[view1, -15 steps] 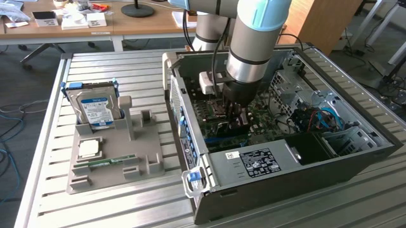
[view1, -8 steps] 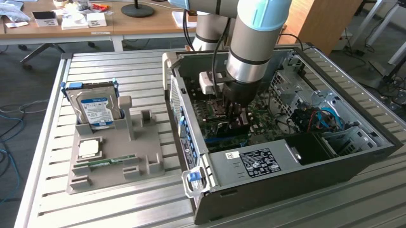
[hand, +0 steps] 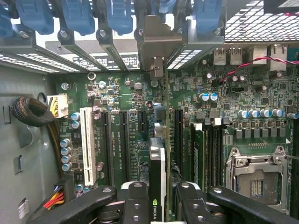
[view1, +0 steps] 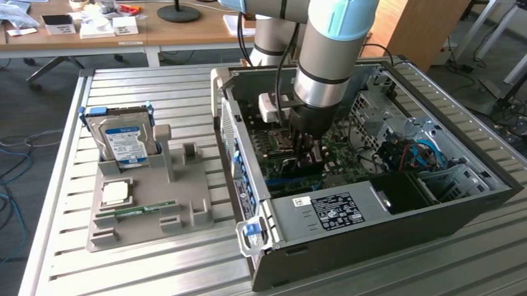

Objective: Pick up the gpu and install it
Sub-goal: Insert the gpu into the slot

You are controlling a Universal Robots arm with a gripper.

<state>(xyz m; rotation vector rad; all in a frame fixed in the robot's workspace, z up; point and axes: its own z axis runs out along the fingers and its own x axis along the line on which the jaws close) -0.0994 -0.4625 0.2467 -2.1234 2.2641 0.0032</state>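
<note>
The gpu (hand: pixel 159 158) stands edge-on between my fingers (hand: pixel 135 200), its black cooler on one face and the thin green board on the other. Its silver bracket (hand: pixel 155 44) reaches the row of rear slot openings of the case. My gripper (hand: pixel 161 201) is shut on the card, low over the green motherboard (hand: pixel 131 93), between the long black slots (hand: pixel 124 140). I cannot tell whether the card's edge sits in a slot. In the exterior view, my gripper (view1: pixel 305 154) is down inside the open computer case (view1: pixel 461 203).
A white slot (hand: pixel 86 144) and the CPU socket (hand: pixel 257 172) flank the card. On the exterior view's left, a grey holder (view1: pixel 177 197) carries a hard drive (view1: pixel 123 139), a CPU chip (view1: pixel 115 192) and a memory stick (view1: pixel 144 209). The power supply (view1: pixel 329 209) fills the case's near corner.
</note>
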